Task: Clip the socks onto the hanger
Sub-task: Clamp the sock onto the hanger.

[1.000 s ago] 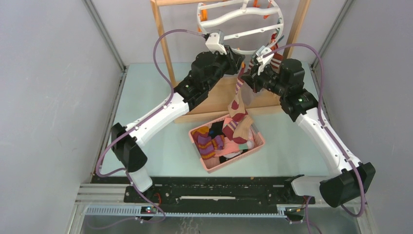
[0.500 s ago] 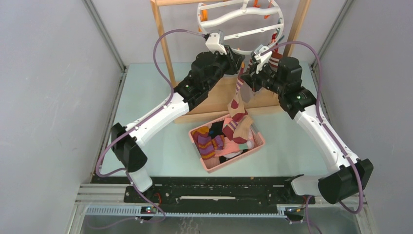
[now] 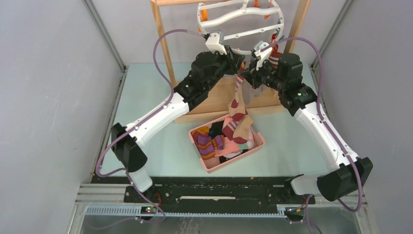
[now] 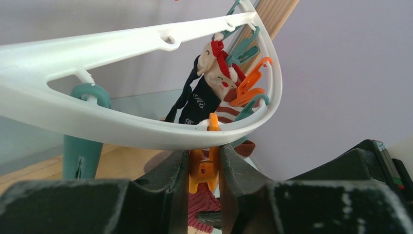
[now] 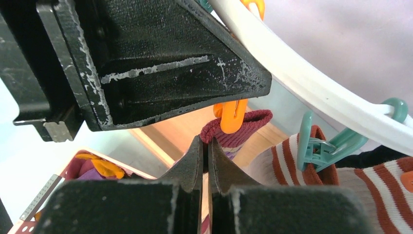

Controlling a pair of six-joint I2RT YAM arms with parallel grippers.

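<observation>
The white hanger (image 3: 243, 51) hangs from the wooden rack. Under its rim (image 4: 122, 129), my left gripper (image 4: 203, 151) is shut on an orange clip (image 4: 204, 170), a finger on each side of it. My right gripper (image 5: 204, 141) is shut on the maroon cuff of a sock (image 5: 241, 129). It holds the cuff right at that orange clip's tip (image 5: 229, 114). The sock (image 3: 237, 105) trails down from the cuff toward the basket. A navy sock (image 4: 202, 97) and a maroon-white striped sock (image 5: 370, 180) are clipped to the hanger.
A pink basket (image 3: 260, 144) with several more socks sits on the table below the grippers. The wooden rack frame (image 3: 163, 44) and its base board (image 3: 219, 97) stand just behind. A teal clip (image 4: 80, 146) dangles left of my left gripper.
My right arm has barely moved, keeping the sock cuff close to the hanger rim and the clip. The left arm has held still.
</observation>
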